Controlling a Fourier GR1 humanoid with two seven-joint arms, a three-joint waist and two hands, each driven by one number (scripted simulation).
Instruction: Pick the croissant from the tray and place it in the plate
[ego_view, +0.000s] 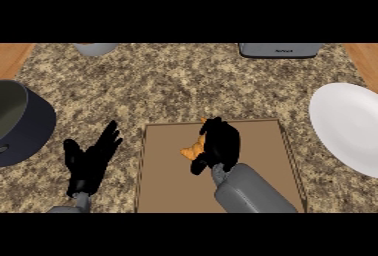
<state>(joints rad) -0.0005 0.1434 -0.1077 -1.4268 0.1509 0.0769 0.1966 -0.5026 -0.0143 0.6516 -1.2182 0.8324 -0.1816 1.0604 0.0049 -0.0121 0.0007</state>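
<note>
Head view of the speckled granite table (184, 80). The flat brown rectangular tray (258, 165) lies at centre. On its upper left part rests the small golden-orange croissant (193, 150), largely hidden beneath the black right hand (218, 142), whose fingers (199, 167) curl down over and around the pastry; only its left flank and one tip show. The black left hand (92, 157) rests on the table just left of the tray, fingers straight and spread, holding nothing. The round white plate (347, 125) sits well apart, at the right edge. A dark grey pot (29, 127) stands at the left edge, and two grey objects (only partly in view) at the far edge.

The croissant is probably light, soft and flaky, apt to crush or shed crumbs. The thick middle looks the better place to hold than the tapering ends. Whether it is lifted clear of the tray cannot be told.
</note>
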